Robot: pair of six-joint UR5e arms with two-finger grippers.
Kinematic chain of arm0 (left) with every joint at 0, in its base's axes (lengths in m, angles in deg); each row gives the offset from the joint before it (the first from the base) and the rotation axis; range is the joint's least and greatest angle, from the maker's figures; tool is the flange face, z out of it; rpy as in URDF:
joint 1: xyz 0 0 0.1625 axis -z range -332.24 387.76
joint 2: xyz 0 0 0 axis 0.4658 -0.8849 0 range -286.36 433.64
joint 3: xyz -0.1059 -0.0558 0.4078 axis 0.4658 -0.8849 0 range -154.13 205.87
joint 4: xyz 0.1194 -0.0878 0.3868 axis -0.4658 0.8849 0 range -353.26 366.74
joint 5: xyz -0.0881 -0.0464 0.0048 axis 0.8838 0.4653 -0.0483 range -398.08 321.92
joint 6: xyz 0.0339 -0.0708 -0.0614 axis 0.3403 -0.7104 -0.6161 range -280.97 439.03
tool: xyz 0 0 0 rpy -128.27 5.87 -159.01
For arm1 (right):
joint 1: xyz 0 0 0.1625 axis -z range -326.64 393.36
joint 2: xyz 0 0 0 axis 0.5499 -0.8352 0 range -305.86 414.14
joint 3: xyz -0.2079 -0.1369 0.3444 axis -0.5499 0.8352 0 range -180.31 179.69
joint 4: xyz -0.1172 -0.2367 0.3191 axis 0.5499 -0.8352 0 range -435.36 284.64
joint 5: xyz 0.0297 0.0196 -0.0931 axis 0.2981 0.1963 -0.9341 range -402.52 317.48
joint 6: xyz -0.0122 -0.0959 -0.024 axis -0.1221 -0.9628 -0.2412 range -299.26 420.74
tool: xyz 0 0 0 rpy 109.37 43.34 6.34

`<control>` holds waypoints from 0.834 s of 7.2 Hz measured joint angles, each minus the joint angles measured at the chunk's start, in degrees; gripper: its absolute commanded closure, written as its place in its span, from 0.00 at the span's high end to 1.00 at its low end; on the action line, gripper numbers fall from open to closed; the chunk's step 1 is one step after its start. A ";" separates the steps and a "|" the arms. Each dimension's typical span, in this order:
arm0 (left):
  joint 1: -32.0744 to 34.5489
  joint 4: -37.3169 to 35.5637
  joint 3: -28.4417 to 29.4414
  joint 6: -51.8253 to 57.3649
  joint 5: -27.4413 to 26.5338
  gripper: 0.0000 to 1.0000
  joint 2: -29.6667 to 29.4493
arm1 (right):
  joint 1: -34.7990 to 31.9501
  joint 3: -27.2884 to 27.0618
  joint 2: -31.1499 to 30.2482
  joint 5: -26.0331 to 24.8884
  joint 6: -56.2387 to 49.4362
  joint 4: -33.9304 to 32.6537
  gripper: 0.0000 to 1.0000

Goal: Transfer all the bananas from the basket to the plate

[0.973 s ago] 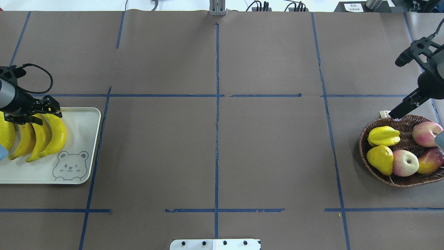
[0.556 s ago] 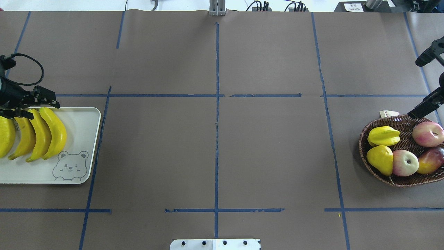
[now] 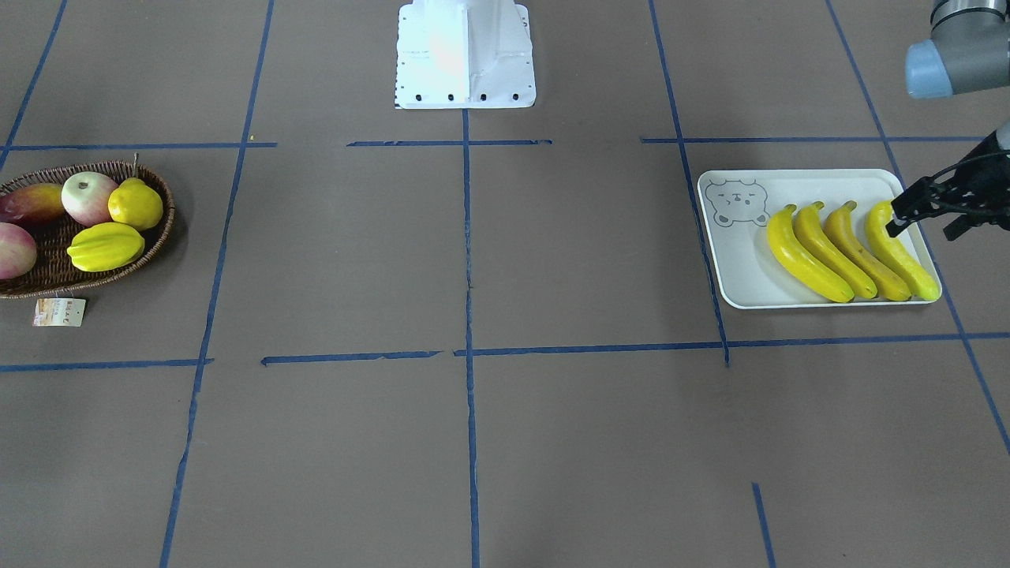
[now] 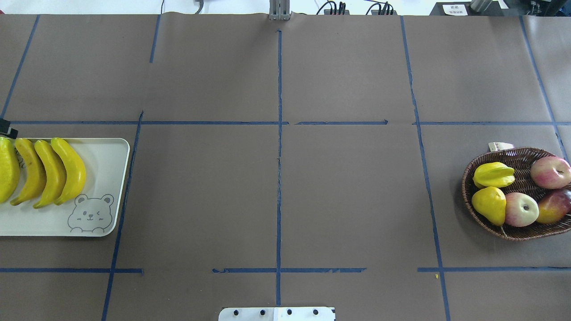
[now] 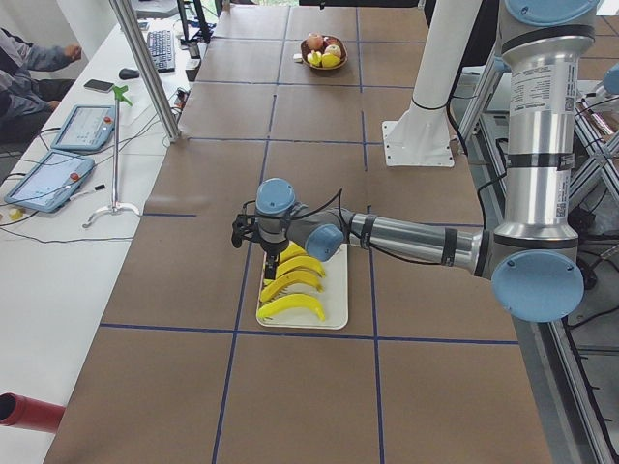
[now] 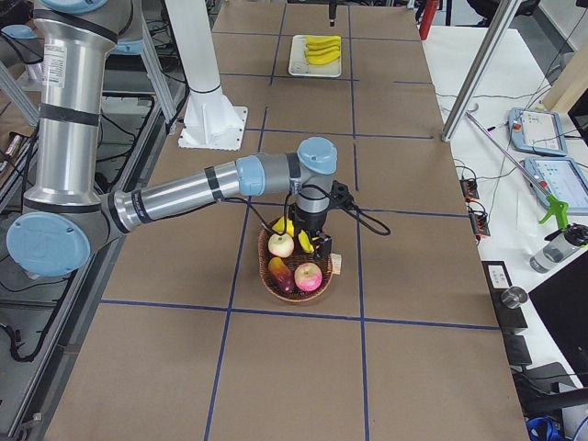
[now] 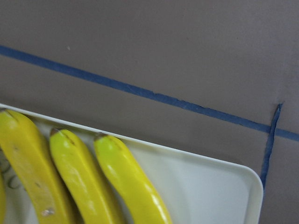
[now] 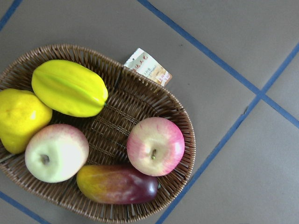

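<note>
Four bananas (image 4: 69, 169) lie side by side on the plate (image 4: 102, 169). The left fingers (image 3: 906, 207) hover apart, empty, at the plate's end. Far from the plate, the right fingers (image 6: 323, 244) hang over the basket (image 4: 519, 157), also apart.

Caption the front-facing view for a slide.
Four bananas lie side by side on the plate, left pincer nearby; the basket holds only other fruit.

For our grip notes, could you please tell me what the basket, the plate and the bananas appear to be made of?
Basket: dark-brown woven wicker, matte; interlaced strands show.
Plate: probably plastic or melamine, smooth white with a printed bear.
Bananas: likely plastic replicas, glossy and evenly yellow with sharp highlights, though real fruit cannot be ruled out.
</note>
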 measured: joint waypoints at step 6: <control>16.54 -25.39 0.74 33.39 0.03 1.00 0.37 | -9.70 7.51 -2.76 3.54 1.68 0.02 0.99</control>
